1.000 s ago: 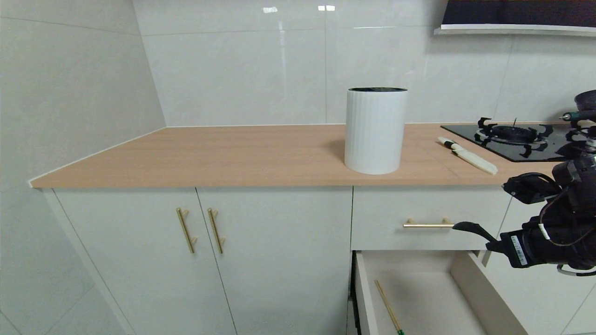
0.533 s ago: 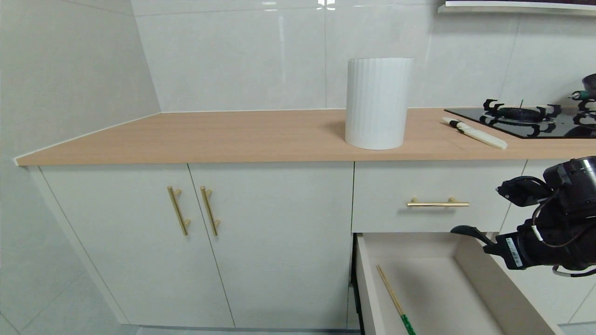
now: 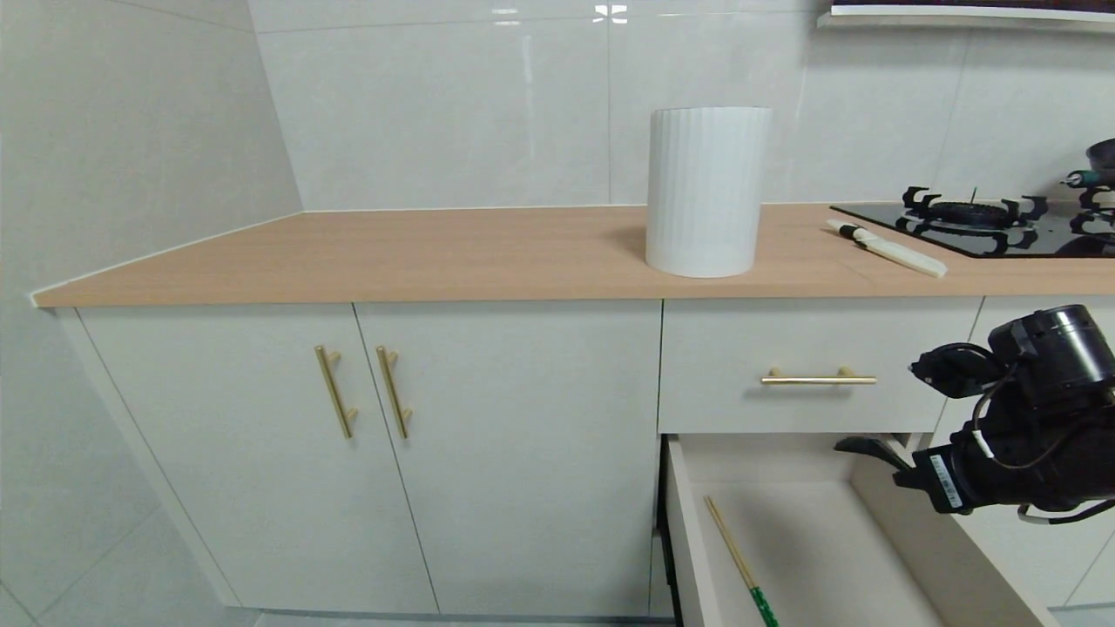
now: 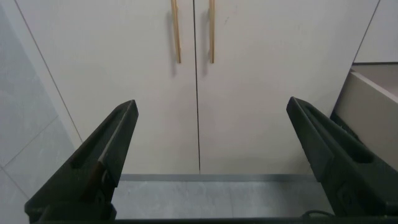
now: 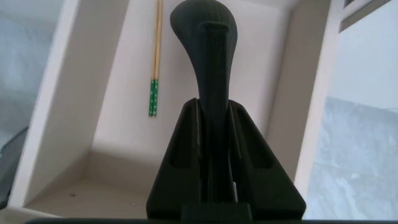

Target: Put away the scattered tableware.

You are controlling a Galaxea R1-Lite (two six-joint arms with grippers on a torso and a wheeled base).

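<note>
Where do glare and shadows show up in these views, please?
Head view: bright glare spots sit high on the wall tiles, and the white canister throws a soft shadow to its left on the counter. Right wrist view: the black spoon, held in the jaws, stands dark against the pale drawer.

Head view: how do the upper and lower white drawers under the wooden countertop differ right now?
The upper white drawer is shut, gold bar handle facing out; the lower white drawer is pulled open. The upper's inside is hidden; the lower holds green-tipped wooden chopsticks. Both are white.
</note>
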